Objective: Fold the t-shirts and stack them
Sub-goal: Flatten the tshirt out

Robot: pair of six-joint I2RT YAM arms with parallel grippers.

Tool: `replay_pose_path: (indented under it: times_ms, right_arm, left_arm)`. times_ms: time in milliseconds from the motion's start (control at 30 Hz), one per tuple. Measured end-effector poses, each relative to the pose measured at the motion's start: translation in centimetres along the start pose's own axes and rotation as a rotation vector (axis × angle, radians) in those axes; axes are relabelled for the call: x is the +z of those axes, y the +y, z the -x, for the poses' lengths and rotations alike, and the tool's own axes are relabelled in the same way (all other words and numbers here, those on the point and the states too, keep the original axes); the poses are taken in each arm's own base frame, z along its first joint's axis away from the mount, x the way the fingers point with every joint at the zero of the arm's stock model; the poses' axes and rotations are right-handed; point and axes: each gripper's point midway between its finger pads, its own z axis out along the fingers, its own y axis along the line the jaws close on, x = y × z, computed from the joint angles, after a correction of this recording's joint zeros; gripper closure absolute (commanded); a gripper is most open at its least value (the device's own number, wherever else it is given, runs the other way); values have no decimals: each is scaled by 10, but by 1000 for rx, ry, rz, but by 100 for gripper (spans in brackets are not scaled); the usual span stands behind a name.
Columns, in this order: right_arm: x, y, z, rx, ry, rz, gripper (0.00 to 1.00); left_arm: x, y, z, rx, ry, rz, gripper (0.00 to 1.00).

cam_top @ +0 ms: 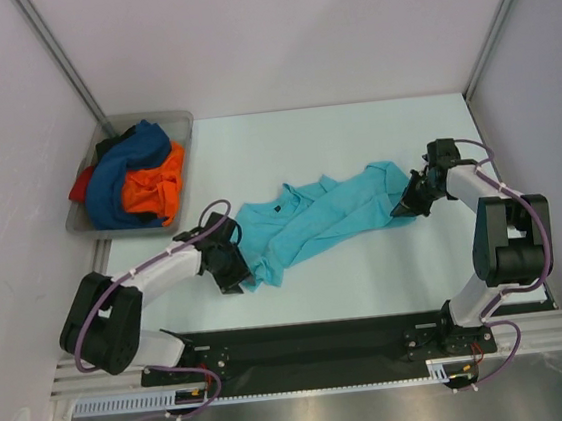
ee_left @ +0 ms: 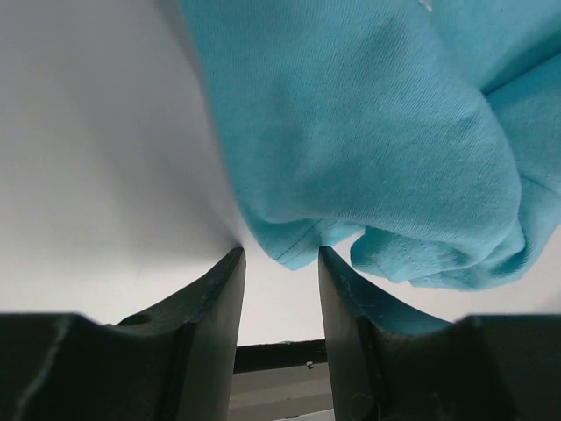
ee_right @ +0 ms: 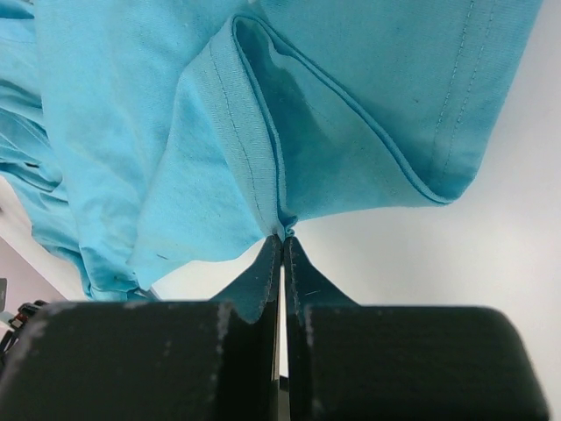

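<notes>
A turquoise t-shirt point(cam_top: 322, 216) lies crumpled in a long band across the middle of the white table. My right gripper point(cam_top: 404, 208) is at its right end, and in the right wrist view that gripper point(ee_right: 281, 235) is shut on a seamed edge of the shirt point(ee_right: 175, 132). My left gripper point(cam_top: 240, 275) is at the shirt's lower left end. In the left wrist view it point(ee_left: 280, 254) stands open, with a hem corner of the shirt point(ee_left: 368, 114) hanging just at the gap between its fingertips, not pinched. Dark blue point(cam_top: 122, 182), orange point(cam_top: 153, 189) and red point(cam_top: 82, 183) shirts are heaped in the tray.
The grey plastic tray point(cam_top: 179, 121) sits at the table's back left corner, against the left wall. Bare white table surrounds the turquoise shirt. A black mounting rail point(cam_top: 315, 343) runs along the near edge between the arm bases.
</notes>
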Motion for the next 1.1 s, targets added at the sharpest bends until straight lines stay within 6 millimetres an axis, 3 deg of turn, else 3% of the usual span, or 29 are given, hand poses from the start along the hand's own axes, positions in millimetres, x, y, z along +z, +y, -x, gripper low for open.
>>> replay_pose_path:
  times_ms: [467, 700, 800, 867, 1100]
  right_arm:
    - [0, 0, 0, 0, 0, 0, 100]
    - [0, 0, 0, 0, 0, 0, 100]
    - [0, 0, 0, 0, 0, 0, 100]
    - [-1, 0, 0, -1, -1, 1, 100]
    - [-2, 1, 0, -1, -2, 0, 100]
  left_arm:
    - [6, -10, -4, -49, 49, 10, 65]
    - [8, -9, -5, -56, 68, 37, 79]
    - [8, -8, -5, -55, 66, 44, 89]
    - [7, -9, -4, -51, 62, 41, 100]
    - [4, -4, 5, -7, 11, 86, 100]
